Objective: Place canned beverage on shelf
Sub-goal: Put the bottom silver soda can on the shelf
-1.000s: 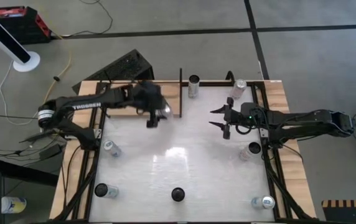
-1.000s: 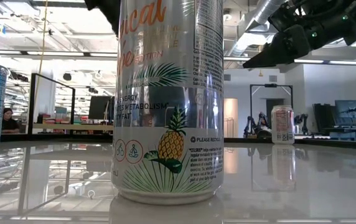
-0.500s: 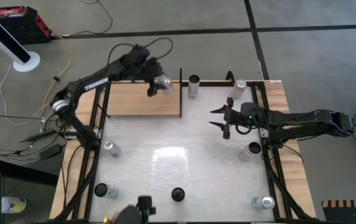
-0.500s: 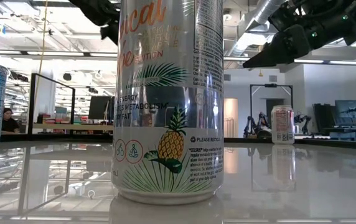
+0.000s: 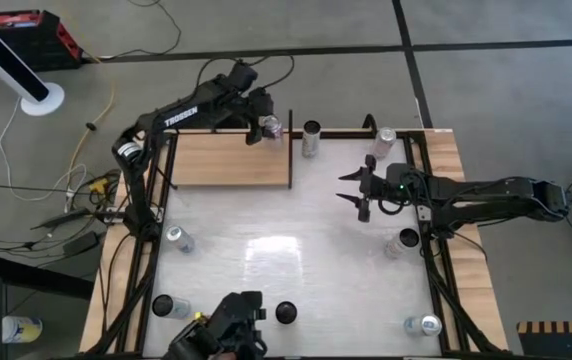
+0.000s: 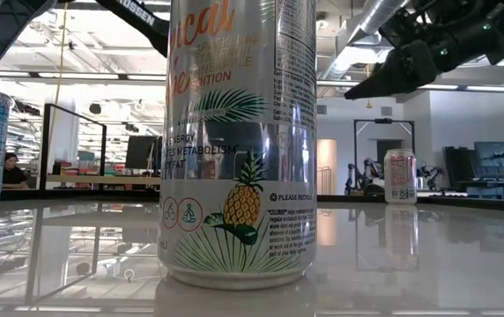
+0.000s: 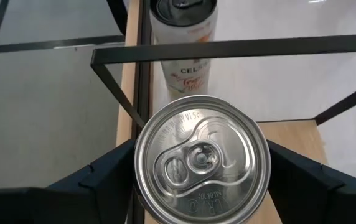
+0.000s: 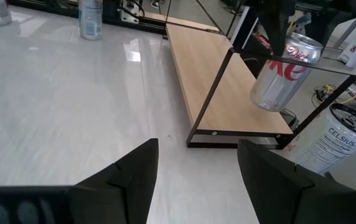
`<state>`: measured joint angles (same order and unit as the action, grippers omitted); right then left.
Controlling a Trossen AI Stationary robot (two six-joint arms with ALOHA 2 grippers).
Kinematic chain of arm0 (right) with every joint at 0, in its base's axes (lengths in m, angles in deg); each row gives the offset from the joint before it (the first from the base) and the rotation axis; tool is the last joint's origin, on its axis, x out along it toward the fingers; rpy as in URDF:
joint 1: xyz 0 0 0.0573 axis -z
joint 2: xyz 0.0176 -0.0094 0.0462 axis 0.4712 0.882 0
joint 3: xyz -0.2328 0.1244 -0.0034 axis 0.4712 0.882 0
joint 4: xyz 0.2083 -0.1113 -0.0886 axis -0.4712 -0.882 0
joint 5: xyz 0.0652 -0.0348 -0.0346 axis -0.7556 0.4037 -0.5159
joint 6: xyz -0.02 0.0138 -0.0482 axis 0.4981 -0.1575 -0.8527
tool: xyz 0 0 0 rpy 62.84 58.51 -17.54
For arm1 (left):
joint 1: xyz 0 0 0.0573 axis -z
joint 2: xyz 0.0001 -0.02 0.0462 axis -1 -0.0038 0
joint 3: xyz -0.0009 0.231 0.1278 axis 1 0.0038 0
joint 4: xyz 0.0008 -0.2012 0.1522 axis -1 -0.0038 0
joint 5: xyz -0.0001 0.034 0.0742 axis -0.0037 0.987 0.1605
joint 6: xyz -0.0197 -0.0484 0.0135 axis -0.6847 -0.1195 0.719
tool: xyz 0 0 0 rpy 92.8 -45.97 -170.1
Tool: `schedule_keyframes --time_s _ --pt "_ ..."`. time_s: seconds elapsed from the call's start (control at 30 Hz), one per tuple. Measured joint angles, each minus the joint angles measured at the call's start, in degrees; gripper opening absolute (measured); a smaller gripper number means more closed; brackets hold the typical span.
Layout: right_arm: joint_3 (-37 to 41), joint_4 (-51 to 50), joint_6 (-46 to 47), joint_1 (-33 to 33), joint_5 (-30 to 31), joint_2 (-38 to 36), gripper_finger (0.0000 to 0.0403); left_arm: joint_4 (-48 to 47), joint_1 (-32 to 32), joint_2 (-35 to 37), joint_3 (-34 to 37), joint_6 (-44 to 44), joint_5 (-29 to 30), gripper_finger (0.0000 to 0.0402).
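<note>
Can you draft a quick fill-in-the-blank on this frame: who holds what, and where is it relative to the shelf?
1. The Diet Coke can is gripped by the ____ gripper.
2. That can hangs tilted above the wooden shelf, near its black ____ frame.
3. The right gripper waits over the white tabletop with its jaws ____.
4. Just beyond the shelf's end stands an upright ____ brand can.

Missing words: left; metal; open; Celsius
</note>
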<state>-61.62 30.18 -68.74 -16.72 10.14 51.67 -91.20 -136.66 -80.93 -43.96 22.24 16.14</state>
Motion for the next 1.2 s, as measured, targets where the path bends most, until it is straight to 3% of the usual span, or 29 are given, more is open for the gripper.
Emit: schedule_keyframes --time_s 1.2 --pt "0.0 0.0 -0.1 0.0 -0.2 0.0 0.0244 1.5 -0.3 -0.9 2.0 -3.2 0.4 0.0295"
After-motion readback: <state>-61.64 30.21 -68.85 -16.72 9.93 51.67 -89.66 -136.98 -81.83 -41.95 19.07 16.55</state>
